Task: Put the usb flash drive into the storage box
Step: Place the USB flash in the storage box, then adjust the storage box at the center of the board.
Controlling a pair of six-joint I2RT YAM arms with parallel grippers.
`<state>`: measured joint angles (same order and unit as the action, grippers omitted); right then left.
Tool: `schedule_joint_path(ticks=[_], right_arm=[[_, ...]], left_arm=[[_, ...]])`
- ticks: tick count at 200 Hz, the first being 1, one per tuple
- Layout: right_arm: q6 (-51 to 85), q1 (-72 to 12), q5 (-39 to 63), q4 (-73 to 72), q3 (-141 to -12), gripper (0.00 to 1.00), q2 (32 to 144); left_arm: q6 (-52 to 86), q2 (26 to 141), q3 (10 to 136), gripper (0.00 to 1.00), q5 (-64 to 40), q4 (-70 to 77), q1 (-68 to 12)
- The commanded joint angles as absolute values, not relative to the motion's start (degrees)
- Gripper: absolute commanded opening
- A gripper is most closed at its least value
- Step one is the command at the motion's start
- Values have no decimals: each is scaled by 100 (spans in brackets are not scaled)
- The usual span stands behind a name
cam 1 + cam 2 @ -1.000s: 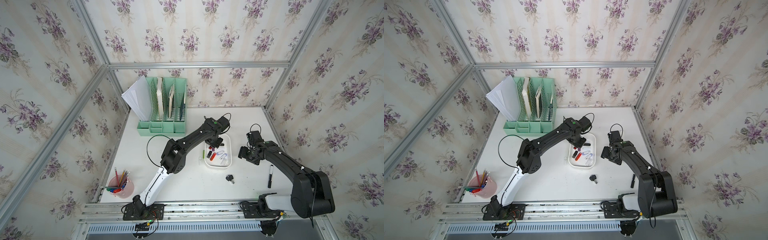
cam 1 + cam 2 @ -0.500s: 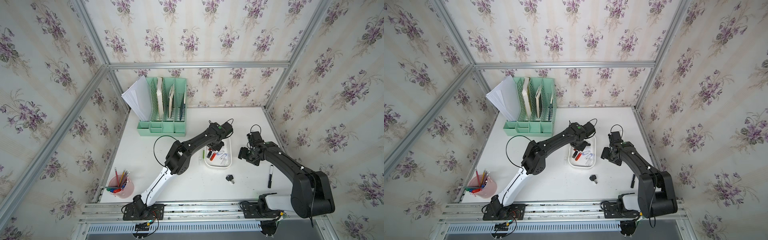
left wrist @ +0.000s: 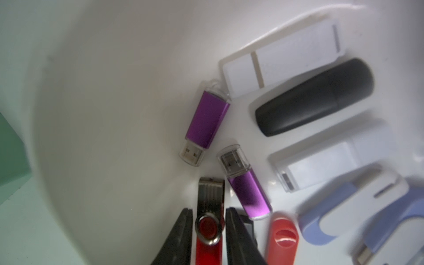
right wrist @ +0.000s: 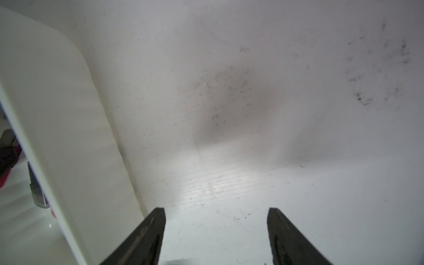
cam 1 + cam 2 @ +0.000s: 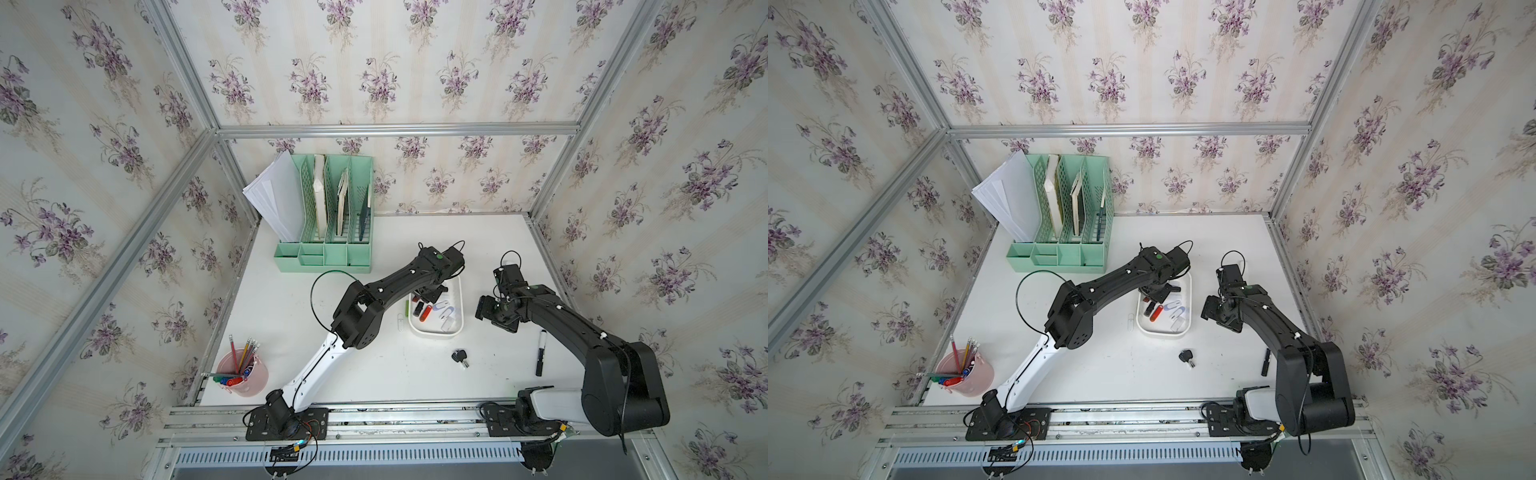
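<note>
Barely parted, left jaws flank the cropped usb flash drive (image 3: 209, 226); right jaws gape.

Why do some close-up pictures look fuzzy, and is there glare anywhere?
Left wrist view: purple sticks fairly sharp, the red flash drive nearest the lens blurred. Right wrist view: a glare patch on the table, the storage box wall soft. Both top views: crisp, evenly lit.

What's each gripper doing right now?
Left gripper: barely open, straddling the red usb flash drive inside the storage box.
Right gripper: open, empty.
</note>
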<state>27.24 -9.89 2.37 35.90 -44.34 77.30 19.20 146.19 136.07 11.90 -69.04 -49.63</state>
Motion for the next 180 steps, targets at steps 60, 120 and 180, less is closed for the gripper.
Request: schedule_joint_path(ticks=[60,120,180], right_arm=[[2573,-985,415,3539,-4400,74,7375],[2532,-1705,1024,3898,-4948,76,6878],[3271,-2856,1680,3421,-5089,88,7066]], left_arm=[[1978,14142,13690,49,1252,-7072,-4975],[2062,12901,13063,54,621,-6703,-4260],[1769,13749,13676,54,10,-6402,-3861]])
